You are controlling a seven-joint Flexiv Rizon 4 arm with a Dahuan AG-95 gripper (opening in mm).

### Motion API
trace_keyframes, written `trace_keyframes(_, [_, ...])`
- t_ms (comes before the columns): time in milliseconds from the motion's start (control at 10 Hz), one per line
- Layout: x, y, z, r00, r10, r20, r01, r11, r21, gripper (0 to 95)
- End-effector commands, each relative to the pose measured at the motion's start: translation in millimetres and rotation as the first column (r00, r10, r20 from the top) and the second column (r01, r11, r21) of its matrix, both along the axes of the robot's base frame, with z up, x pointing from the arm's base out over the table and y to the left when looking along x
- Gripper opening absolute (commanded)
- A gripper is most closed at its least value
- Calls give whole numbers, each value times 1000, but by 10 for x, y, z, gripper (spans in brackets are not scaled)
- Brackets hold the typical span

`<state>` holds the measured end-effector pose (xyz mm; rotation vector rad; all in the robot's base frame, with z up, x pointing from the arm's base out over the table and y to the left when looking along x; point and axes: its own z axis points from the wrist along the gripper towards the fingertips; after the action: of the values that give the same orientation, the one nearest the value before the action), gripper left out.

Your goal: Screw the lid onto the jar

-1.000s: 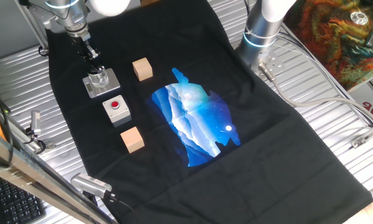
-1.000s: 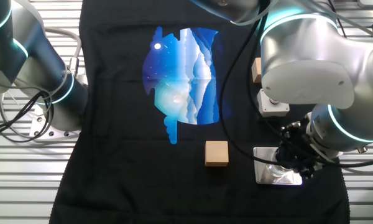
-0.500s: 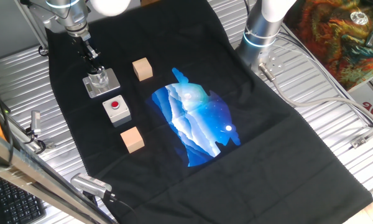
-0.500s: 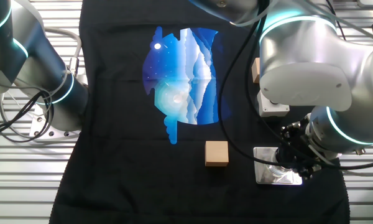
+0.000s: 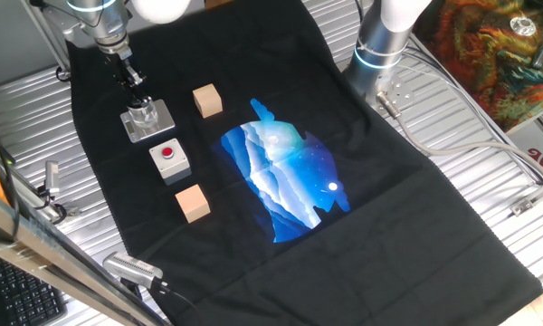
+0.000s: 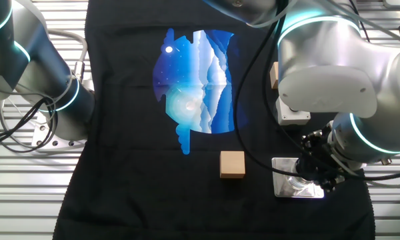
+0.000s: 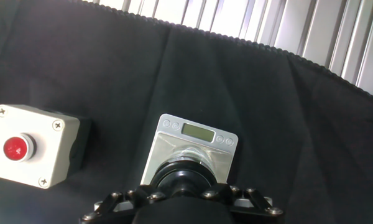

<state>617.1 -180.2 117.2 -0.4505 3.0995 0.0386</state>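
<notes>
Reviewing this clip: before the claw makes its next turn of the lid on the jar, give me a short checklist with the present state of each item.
1. Claw sits directly over the jar: ok, all views agree.
2. Lid is in the claw: ok, a black round cap shows between the fingers in the hand view.
3. Lid is square on the jar's thread: cannot tell, the claw hides the joint.
4. Grey digital scale under the jar lies flat on the black cloth: ok.
5. Space around the claw: ok, the grey box with the red button and the nearer wooden cube stand apart from the scale.
</notes>
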Motion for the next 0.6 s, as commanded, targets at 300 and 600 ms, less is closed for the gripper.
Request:
trace_keyframes(300, [6, -1, -7, 1000, 10, -2, -10, 1000, 15, 570])
trace_keyframes(600, [6, -1, -7, 1000, 26, 9, -26, 1000, -4, 760])
